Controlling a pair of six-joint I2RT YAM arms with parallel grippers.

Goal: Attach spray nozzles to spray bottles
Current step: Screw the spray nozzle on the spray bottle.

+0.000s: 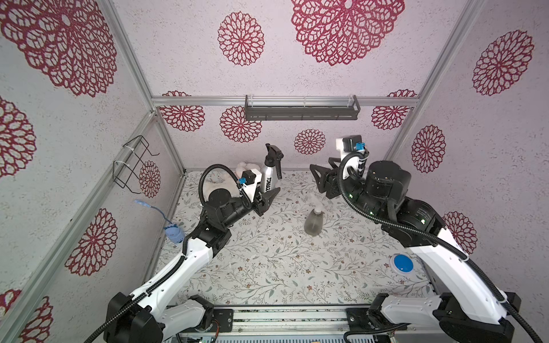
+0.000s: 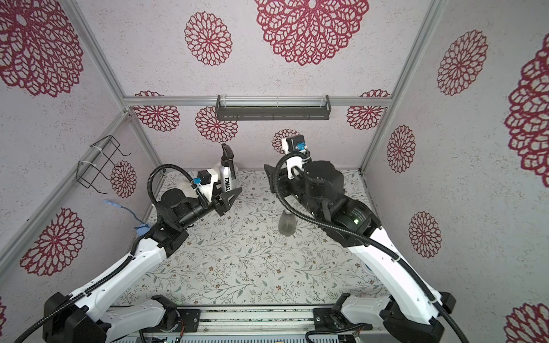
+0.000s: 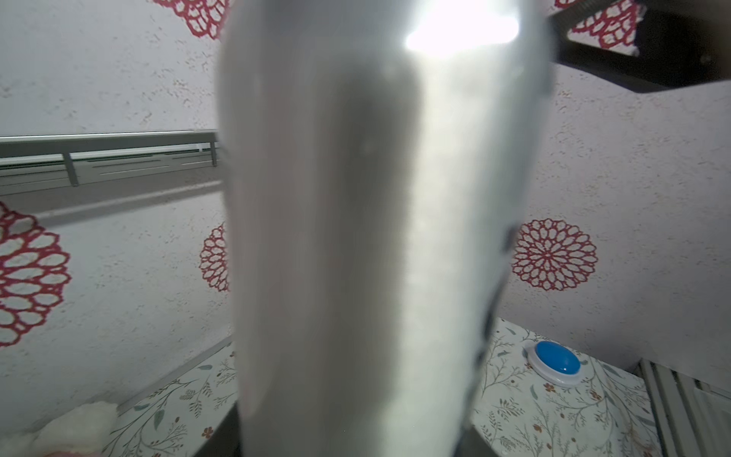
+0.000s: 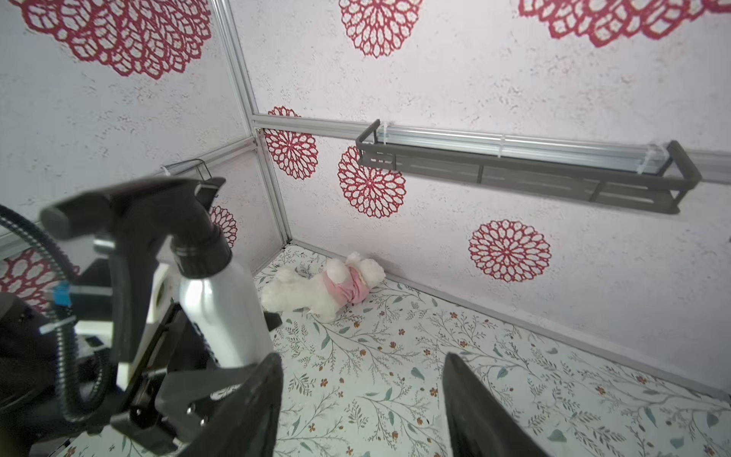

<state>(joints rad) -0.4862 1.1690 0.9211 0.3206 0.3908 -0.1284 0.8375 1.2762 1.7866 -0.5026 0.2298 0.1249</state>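
The silver bottle [image 1: 268, 177], already fitted with the black nozzle [image 1: 274, 152], is being held upright just above centre in both top views, clamped low on its body by the left gripper [image 1: 265, 198]; its blurred wall is filling the middle of the left wrist view [image 3: 379, 245]. The smoky bottle [image 1: 314, 220], topped by the clear nozzle [image 1: 315, 202], is being left standing on the floral table [image 1: 267, 267], right of centre, well apart from the silver one. Whether liquid is being carried in either bottle cannot be told. The right gripper [image 4: 362, 399] is being kept empty, its jaws parted, near the silver bottle's right in a top view [image 1: 322, 178]. The grey shelf [image 1: 301, 108] on the back wall and the wire rack [image 1: 133, 161] at the left are being shown empty. A plush toy [image 4: 328, 285] is lying against the back edge, a blue button [image 1: 401, 262] near the right edge; open tabletop is being left across the lower middle.
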